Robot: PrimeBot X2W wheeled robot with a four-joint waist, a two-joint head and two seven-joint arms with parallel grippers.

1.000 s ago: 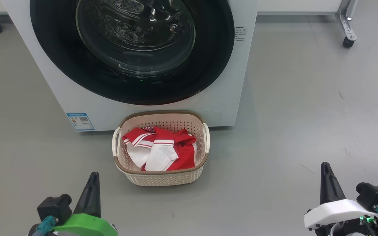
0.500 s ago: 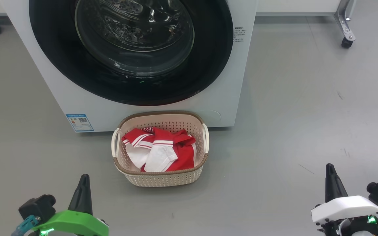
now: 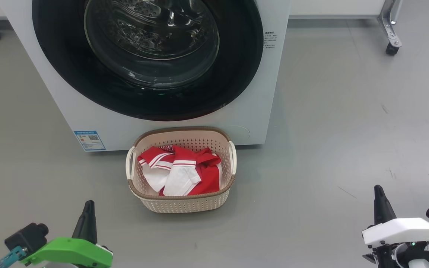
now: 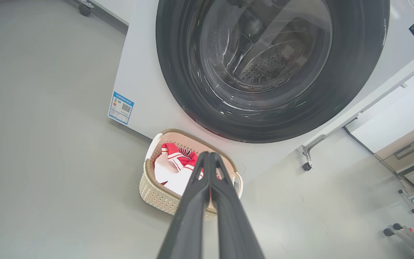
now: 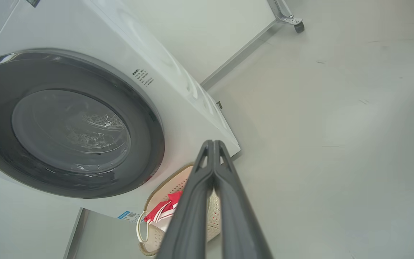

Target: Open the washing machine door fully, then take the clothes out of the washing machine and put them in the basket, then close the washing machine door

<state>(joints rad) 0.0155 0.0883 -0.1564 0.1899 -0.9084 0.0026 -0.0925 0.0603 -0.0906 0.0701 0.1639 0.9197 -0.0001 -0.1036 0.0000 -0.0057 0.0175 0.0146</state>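
Centrally, landmark: big white front-loading washing machine (image 3: pixel 270 93).
Door: round washing machine door (image 3: pixel 237 74), glossy black rim, glass centre, shut against the machine.
Container: small cream perforated plastic basket (image 3: pixel 184 204), just before the machine.
Load: red-and-white fabric clothes (image 3: pixel 199 175), heaped inside the basket.
Left arm: left gripper (image 3: pixel 88 204), fingers pressed together, empty, well before the machine.
Right arm: right gripper (image 3: pixel 377 188), likewise.

Red-and-white striped-trimmed clothes (image 3: pixel 184 173) fill a cream, brown-rimmed basket (image 3: pixel 183 204) before the white, black-doored washing machine (image 3: pixel 253 104).
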